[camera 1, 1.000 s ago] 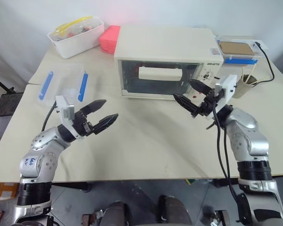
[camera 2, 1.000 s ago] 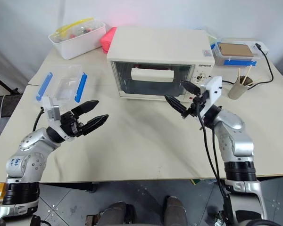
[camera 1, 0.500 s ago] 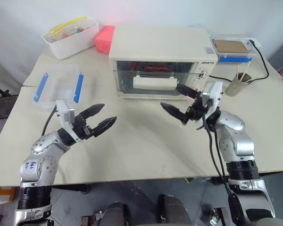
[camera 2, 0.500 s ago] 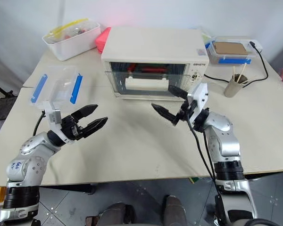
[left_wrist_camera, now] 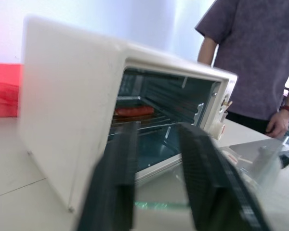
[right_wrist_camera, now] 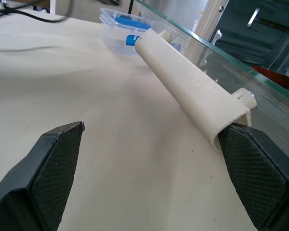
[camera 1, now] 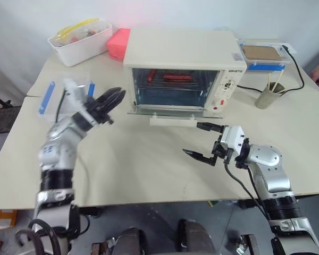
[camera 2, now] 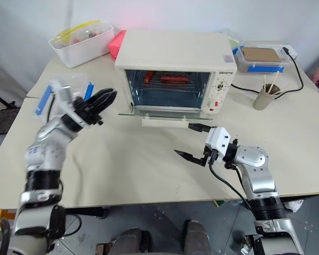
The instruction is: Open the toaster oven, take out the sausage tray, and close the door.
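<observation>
Toaster oven (camera 1: 183, 58) at back of table (camera 1: 149, 164), door (camera 1: 167, 110) partly down, sausage tray (camera 1: 170, 79) inside. Right gripper (camera 1: 204, 141) spread wide near handle (camera 1: 173, 122). Left gripper (camera 1: 112, 98) nearly pinched, holding nothing, beside oven.

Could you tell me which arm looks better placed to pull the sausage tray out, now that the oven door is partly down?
Probably the left. The left gripper is raised beside the toaster oven, level with its opening, facing the sausage tray. The right gripper hangs open and lower, below the partly lowered door, at its handle.
</observation>
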{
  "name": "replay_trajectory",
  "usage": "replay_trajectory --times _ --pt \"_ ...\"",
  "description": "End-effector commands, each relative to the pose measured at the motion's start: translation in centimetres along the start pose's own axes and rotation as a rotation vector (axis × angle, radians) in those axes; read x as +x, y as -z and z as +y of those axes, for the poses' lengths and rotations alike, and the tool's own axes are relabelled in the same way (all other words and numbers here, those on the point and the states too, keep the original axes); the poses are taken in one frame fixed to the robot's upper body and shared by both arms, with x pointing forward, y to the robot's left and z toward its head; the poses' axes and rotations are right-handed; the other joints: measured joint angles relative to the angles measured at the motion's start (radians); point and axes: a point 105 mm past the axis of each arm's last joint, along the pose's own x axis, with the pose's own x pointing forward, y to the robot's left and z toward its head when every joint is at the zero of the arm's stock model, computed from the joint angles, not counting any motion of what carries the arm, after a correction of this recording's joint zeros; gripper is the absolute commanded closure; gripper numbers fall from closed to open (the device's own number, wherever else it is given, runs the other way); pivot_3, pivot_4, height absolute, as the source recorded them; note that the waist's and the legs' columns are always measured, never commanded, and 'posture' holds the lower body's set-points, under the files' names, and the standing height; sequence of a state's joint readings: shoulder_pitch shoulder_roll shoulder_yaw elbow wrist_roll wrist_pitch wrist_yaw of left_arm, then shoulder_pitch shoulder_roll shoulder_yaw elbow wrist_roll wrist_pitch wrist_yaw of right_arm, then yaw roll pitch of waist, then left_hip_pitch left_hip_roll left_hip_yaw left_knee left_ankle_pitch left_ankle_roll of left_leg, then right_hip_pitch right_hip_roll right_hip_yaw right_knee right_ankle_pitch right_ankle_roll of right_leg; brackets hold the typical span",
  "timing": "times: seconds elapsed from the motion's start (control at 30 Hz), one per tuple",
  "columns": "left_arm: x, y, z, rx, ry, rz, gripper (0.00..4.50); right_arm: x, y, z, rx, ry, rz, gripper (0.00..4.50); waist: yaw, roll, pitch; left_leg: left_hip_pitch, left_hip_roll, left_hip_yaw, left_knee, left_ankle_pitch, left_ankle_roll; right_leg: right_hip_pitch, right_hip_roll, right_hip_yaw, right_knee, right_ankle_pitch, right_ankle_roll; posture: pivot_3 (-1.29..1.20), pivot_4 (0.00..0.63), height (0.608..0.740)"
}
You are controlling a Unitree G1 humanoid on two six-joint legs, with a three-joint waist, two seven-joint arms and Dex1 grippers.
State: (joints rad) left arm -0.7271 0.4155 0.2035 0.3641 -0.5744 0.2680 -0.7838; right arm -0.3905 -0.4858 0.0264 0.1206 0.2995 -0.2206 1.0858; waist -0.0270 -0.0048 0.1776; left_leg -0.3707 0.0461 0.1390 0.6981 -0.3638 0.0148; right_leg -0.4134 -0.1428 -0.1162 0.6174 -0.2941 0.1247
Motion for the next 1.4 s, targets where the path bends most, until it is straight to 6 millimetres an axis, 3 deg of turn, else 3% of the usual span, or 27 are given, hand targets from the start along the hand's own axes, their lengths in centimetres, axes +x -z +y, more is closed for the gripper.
replay_trajectory --times 0.03,0.2,0.47,0.57,0.73,0.77,0.87,0.97,1.13,1.3,1.4 --pt "2.1 0.5 -0.5 0.051 0.047 0.02 4.49 0.1 -1.2 -0.2 -0.071 -0.004 -0.042 0.0 -0.002 0.0 0.0 0.0 0.0 0.001 0.0 0.0 0.0 0.0 0.0 0.0 0.0 0.0 0.0 0.0 0.15 0.74" --pt "3.0 2.0 -0.9 0.067 0.092 0.068 4.49 -1.4 -0.6 0.1 -0.072 0.062 -0.014 0.0 0.0 0.0 0.0 0.001 0.0 0.001 0.0 0.0 0.0 0.0 0.001 0.0 0.0 0.0 0.0 0.0 0.15 0.74" --pt "0.4 5.5 -2.0 0.12 0.179 0.201 4.49 -8.8 1.8 3.0 -0.002 0.324 0.149 0.0 0.024 -0.001 0.001 0.001 0.0 0.001 0.0 0.0 0.0 0.0 0.0 0.001 -0.001 0.0 0.0 0.0 0.15 0.74" --pt "-0.5 6.3 -2.4 0.139 0.189 0.235 4.49 -10.6 1.5 2.5 -0.021 0.415 0.192 0.0 0.023 -0.002 0.001 0.001 0.001 0.002 0.001 0.0 0.0 0.001 0.0 0.002 0.0 0.0 0.0 0.0 0.15 0.74" --pt "-2.0 7.4 -2.6 0.132 0.16 0.264 4.49 -11.4 -0.5 0.4 -0.122 0.512 0.205 0.0 0.023 -0.002 0.001 0.003 0.001 0.002 0.002 0.0 -0.001 0.0 0.0 0.003 0.002 0.0 0.001 0.0 0.15 0.74" --pt "-2.5 7.6 -2.6 0.138 0.152 0.271 4.49 -10.9 -0.7 -0.7 -0.142 0.551 0.24 0.0 0.024 -0.002 0.001 0.003 0.001 0.002 0.001 0.0 -0.001 0.0 0.0 0.003 0.002 0.0 0.0 0.0 0.15 0.74" --pt "-3.9 7.8 -2.9 0.153 0.122 0.269 4.49 -6.0 -2.3 -1.6 -0.155 0.427 0.194 0.0 0.011 -0.002 0.001 0.003 0.002 0.003 0.002 0.0 -0.001 -0.001 0.0 0.006 0.002 0.0 0.0 0.0 0.15 0.74" --pt "-4.3 7.0 -2.8 0.131 0.069 0.214 3.99 -2.9 -2.7 -2.4 -0.225 0.392 0.194 0.0 0.005 -0.002 0.001 0.004 0.003 0.002 0.002 0.001 -0.001 -0.001 0.001 0.006 0.004 0.0 0.0 0.0 0.15 0.74" --pt "-6.2 5.8 -4.0 0.122 0.044 0.162 2.48 2.9 -2.9 -5.3 -0.439 0.41 0.206 0.0 0.004 -0.002 0.001 0.002 0.001 0.002 0.002 0.0 -0.001 -0.002 -0.001 0.003 0.004 -0.001 -0.001 0.0 0.15 0.74" --pt "-8.1 4.9 -4.9 0.165 -0.023 0.126 1.03 7.3 -1.4 -8.2 -0.616 0.406 0.297 0.0 -0.006 -0.002 0.001 0.001 0.001 0.001 0.002 0.0 -0.001 -0.002 -0.003 0.001 0.005 -0.001 -0.001 0.0 0.15 0.74" --pt "-8.5 4.7 -5.2 0.177 -0.057 0.115 1.03 8.8 -0.7 -9.7 -0.669 0.424 0.343 0.0 -0.008 -0.002 0.001 0.001 0.001 0.001 0.001 0.0 -0.001 -0.002 -0.003 0.001 0.005 -0.001 -0.002 0.0 0.15 0.74"
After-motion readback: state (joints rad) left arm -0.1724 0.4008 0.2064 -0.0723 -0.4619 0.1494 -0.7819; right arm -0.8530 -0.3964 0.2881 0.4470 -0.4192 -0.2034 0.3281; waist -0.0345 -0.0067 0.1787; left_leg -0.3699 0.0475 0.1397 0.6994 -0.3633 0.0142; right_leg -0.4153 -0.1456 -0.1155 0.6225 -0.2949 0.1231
